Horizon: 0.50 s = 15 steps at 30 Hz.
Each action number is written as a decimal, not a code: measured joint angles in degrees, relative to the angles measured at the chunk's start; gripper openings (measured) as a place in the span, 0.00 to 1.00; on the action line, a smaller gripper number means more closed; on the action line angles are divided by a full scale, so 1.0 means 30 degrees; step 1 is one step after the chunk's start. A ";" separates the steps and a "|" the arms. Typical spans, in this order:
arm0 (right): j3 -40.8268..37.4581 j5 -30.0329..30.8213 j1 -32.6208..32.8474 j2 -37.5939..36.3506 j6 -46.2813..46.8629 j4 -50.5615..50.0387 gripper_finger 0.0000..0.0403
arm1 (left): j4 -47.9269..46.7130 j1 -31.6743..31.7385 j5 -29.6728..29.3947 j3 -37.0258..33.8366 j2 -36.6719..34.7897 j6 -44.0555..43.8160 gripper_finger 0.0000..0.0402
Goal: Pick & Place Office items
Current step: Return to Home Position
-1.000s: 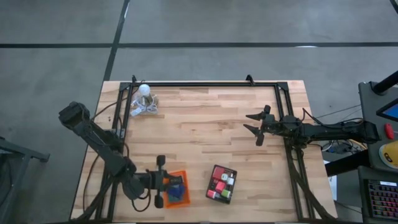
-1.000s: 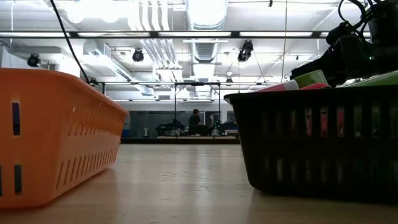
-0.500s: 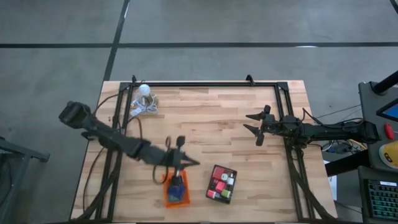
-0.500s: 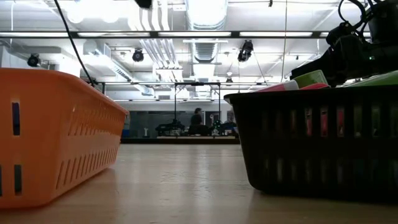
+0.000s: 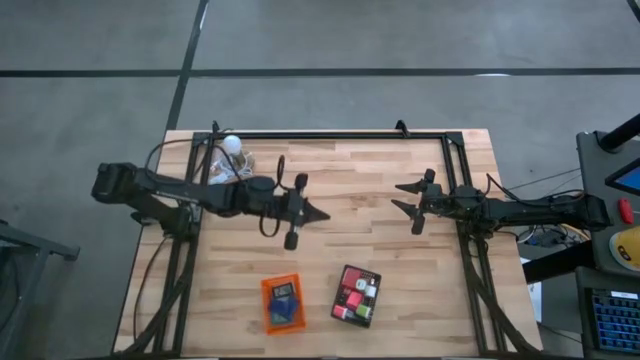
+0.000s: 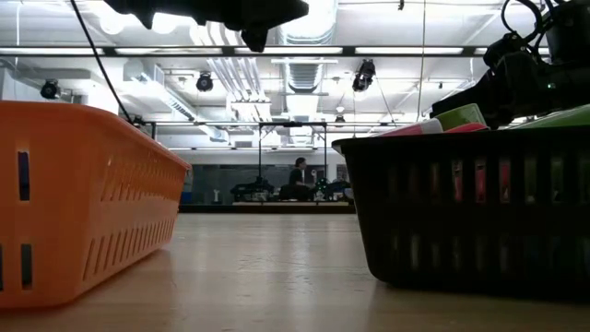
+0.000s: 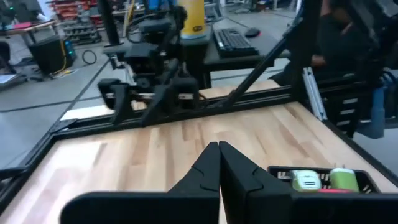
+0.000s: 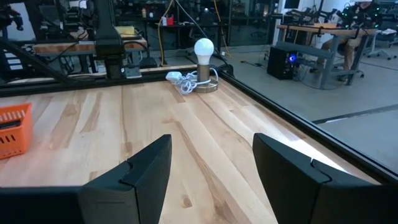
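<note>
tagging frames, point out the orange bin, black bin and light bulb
orange bin (image 6: pixel 83 203), low view, on its slotted side wall
black bin (image 6: pixel 470 221), low view, on its side wall
light bulb (image 8: pixel 203 47), right wrist view, on the white globe

wooden table (image 5: pixel 350 190) | orange tray (image 6: pixel 83 203) | black tray (image 6: pixel 461 212) | bulb lamp (image 5: pixel 232 146)

Our left arm (image 5: pixel 190 193) stretches from the left edge of the counter (image 5: pixel 350 170) toward its middle. The left claw (image 5: pixel 320 213) points inward, its two fingers (image 7: pixel 208 171) pressed together to a point with nothing between them. Our right arm (image 5: pixel 520 210) reaches in from the right edge. Its right claw (image 5: pixel 398 195) faces the left one from well apart, fingers (image 8: pixel 146 168) spread wide and empty.
</note>
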 joint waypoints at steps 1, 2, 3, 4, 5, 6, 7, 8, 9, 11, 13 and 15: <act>0.0000 0.0000 0.0005 -0.0002 -0.0013 -0.0007 0.54 | -0.0154 0.0167 0.0137 0.0000 -0.0098 -0.0006 0.00; 0.0000 0.0007 -0.0002 -0.0002 -0.0013 0.0000 0.54 | -0.0217 0.0259 0.0328 0.0000 -0.0161 -0.0006 0.00; 0.0000 0.0007 -0.0002 0.0006 -0.0007 -0.0007 0.54 | -0.0362 0.0281 0.0486 0.0000 -0.0190 0.0034 0.00; 0.0000 0.0000 0.0006 0.0006 0.0002 -0.0002 0.54 | -0.0630 0.0276 0.0575 0.0000 -0.0191 0.0171 0.00; 0.0000 0.0003 0.0001 -0.0002 -0.0007 -0.0007 0.54 | -0.0864 0.0259 0.0645 -0.0005 -0.0165 0.0364 0.00; 0.0000 0.0003 -0.0002 0.0002 -0.0013 -0.0005 0.54 | -0.1004 0.0252 0.0667 -0.0015 -0.0151 0.0548 0.00; 0.0000 0.0005 0.0000 0.0006 -0.0010 -0.0004 0.54 | -0.1081 0.0254 0.0662 -0.0015 -0.0179 0.0599 0.00; 0.0000 0.0000 0.0002 0.0006 -0.0003 0.0000 0.54 | -0.1276 0.0259 0.0657 -0.0015 -0.0408 0.0560 0.00; 0.0000 0.0000 -0.0002 -0.0002 0.0002 -0.0007 0.54 | -0.1626 0.0266 0.0677 -0.0015 -0.0682 0.0364 0.00; 0.0000 0.0006 0.0000 0.0006 -0.0013 0.0000 0.54 | -0.2324 0.0212 0.0896 -0.0023 -0.1582 0.0033 0.00; 0.0000 0.0007 -0.0002 -0.0002 0.0008 -0.0006 0.54 | -0.3118 0.0064 0.1112 -0.0178 -0.2662 0.0145 0.00; 0.0000 0.0000 -0.0002 0.0006 -0.0013 -0.0036 0.54 | -0.3599 -0.0010 0.1336 -0.0764 -0.3947 0.0623 0.00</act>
